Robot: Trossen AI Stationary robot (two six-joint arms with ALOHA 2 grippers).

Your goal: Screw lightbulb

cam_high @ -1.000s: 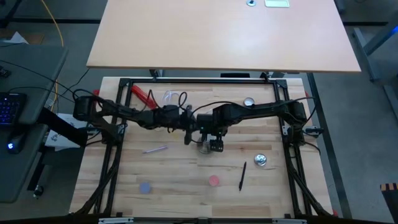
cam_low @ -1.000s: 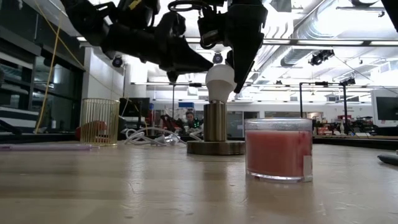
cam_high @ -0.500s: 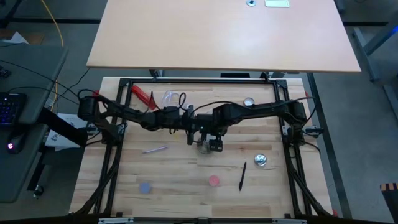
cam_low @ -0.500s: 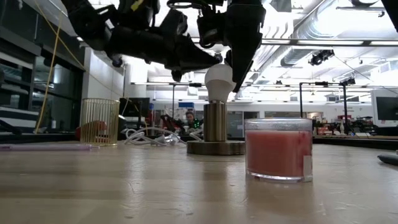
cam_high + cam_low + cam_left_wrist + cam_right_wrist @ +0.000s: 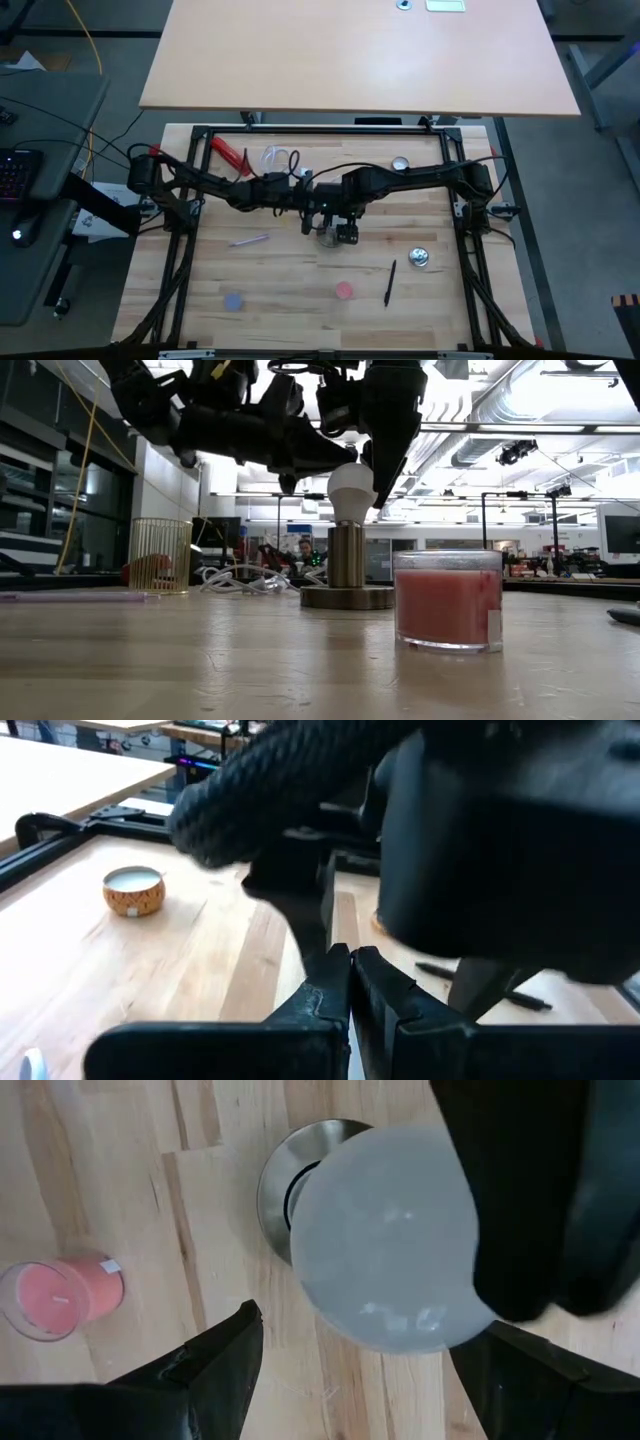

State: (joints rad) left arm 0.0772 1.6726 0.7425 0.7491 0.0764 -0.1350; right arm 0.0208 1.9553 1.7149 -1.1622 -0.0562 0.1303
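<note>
The white frosted lightbulb stands upright with its base in the grey metal socket stand at the table's middle. It also shows in the right wrist view. My right gripper hangs over it, open, with one finger on either side of the globe. My left gripper is shut. It reaches in from the table's left, and its tips are at the globe's upper side. My left gripper's shut fingertips meet the top of the bulb's globe, slanting down from the table's left. The bulb stands upright in the socket. My right gripper's fingers stand beside the globe from above; I cannot tell whether they touch it.
A pink candle in a glass stands near the stand, toward the near edge. A black pen and a silver disc lie to the right. A lilac pen, a blue disc, a red tool and a white cable lie to the left.
My left gripper has moved toward the table's right and slightly up, and its shut tips now reach the top of the bulb's globe. The bulb and my right gripper have stayed in place.
</note>
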